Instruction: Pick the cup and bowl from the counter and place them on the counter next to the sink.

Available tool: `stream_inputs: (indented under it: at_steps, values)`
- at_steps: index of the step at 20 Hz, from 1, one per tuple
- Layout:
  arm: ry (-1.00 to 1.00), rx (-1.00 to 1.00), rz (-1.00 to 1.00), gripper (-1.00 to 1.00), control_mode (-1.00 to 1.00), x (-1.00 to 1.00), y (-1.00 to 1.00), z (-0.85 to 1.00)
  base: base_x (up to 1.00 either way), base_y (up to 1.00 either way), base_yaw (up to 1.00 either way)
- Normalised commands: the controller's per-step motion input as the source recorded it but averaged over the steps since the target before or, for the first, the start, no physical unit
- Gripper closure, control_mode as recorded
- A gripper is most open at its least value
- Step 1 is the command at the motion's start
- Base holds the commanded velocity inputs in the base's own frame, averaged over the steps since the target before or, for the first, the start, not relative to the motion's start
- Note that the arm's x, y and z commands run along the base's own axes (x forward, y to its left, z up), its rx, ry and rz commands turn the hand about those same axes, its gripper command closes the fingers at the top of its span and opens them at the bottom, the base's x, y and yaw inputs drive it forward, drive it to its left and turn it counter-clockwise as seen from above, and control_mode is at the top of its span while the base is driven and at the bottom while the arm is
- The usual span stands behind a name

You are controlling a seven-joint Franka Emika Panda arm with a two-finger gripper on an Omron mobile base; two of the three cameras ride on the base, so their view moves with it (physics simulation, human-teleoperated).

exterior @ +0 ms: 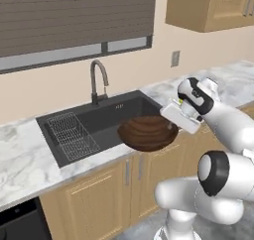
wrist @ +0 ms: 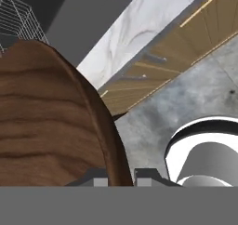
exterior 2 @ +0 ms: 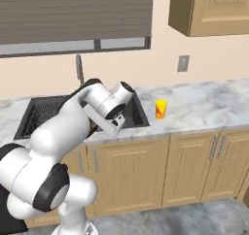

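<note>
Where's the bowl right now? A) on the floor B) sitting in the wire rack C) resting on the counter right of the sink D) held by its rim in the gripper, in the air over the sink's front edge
D: the gripper is shut on the rim of the bowl, which hangs over the front edge of the sink, clear of the counter.

No readable text, labels, brand names, numbers or signs are showing anywhere in these rendered kitchen views. The cup [exterior 2: 160,109] is carrying only a red-orange splash pattern on yellow, not lettering, and the wall plate [exterior 2: 183,63] above the counter [exterior 2: 209,103] is appearing blank. The bowl [exterior: 148,132] is showing wood grain alone, with no mark or stamp on it.
</note>
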Motion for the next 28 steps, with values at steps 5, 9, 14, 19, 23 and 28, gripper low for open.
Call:
stream_inputs:
  at_steps: [5,9,14,19,23,28]
  values:
    - [0.00,0.00,0.00,1.00,1.00,0.00,0.00,0.00,0.09,0.84,0.32]
    - [0.00,0.00,0.00,1.00,1.00,0.00,0.00,0.00,0.56,0.60,0.21]
    - [0.00,0.00,0.00,1.00,1.00,0.00,0.00,0.00,0.90,0.39,0.01]
    - [0.00,0.00,0.00,1.00,1.00,0.00,0.00,0.00,0.13,0.15,-0.01]
    - [0.00,0.00,0.00,1.00,1.00,0.00,0.00,0.00,0.00,0.00,0.00]
    - [0.00,0.00,0.00,1.00,-1.00,0.00,0.02,0.00,0.00,0.00,0.00]
